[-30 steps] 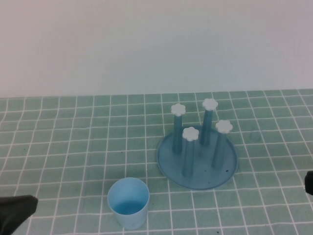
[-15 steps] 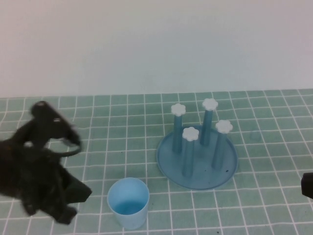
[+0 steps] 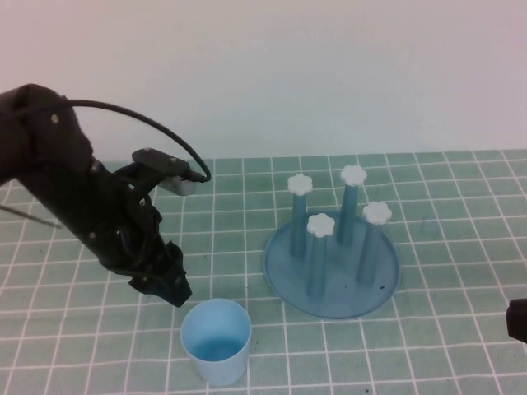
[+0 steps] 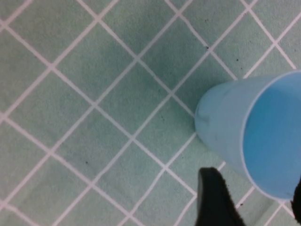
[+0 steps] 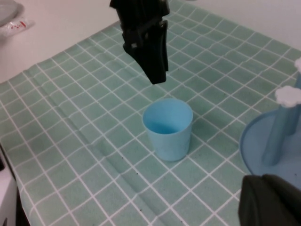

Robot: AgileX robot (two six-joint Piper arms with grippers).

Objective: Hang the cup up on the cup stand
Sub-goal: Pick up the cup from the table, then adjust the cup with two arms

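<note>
The light-blue cup [image 3: 216, 341] stands upright, mouth up, near the front of the green checked cloth. My left gripper [image 3: 170, 287] hovers just behind and left of it, pointing down. In the left wrist view the cup [image 4: 256, 141] has its near rim between the spread fingertips [image 4: 214, 200] of the open left gripper [image 4: 254, 200], which holds nothing. The cup stand [image 3: 284, 284], a round blue dish with several white-knobbed pegs, stands right of the cup. My right gripper [image 3: 519, 319] rests at the right edge, shut and empty; from its wrist view I see the right gripper [image 5: 263, 181], the cup [image 5: 167, 128] and the left gripper [image 5: 159, 75].
The green checked cloth [image 3: 99, 346] covers the table up to a white wall behind. In the right wrist view the cloth's edge meets a white surface with a grey-and-white object [image 5: 11, 16] on it. The stand's base [image 5: 251, 141] lies close to the right gripper.
The left arm has swung in from the lower left corner to a spot above and beside the cup, and its jaws have opened. The cup, stand and right gripper have stayed put.
</note>
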